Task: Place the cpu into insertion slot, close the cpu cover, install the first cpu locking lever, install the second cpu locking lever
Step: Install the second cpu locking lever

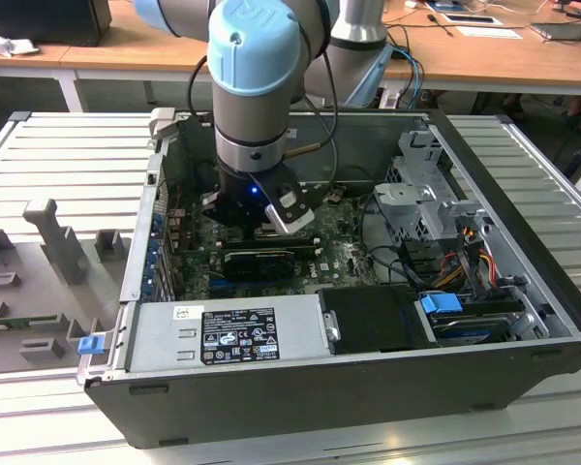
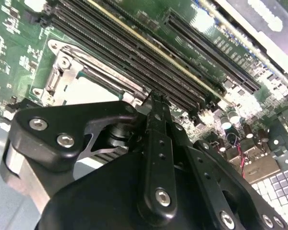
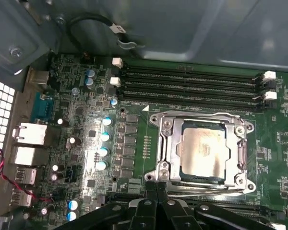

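In the first wrist view the cpu point(image 3: 204, 151) lies flat in the insertion slot point(image 3: 201, 178), its pale metal top facing up. The cpu cover point(image 3: 167, 149), a metal frame, lies down around the chip. One thin wire lever point(image 3: 201, 115) runs along the socket's far edge and another point(image 3: 209, 190) along its near edge. My gripper point(image 3: 156, 186) is shut, with its black fingertips together at the end of the near lever. The second wrist view has the gripper point(image 2: 156, 103) beside the socket's corner point(image 2: 62, 72). From the exterior view, the gripper point(image 1: 271, 218) is low inside the computer case.
Long black memory slots point(image 3: 192, 84) run just beyond the socket, and capacitors point(image 3: 103, 151) and rear ports point(image 3: 29, 134) stand beside it. A black expansion card point(image 1: 261, 260), the power supply point(image 1: 223, 329) and a drive cage point(image 1: 426, 194) crowd the case point(image 1: 271, 397).
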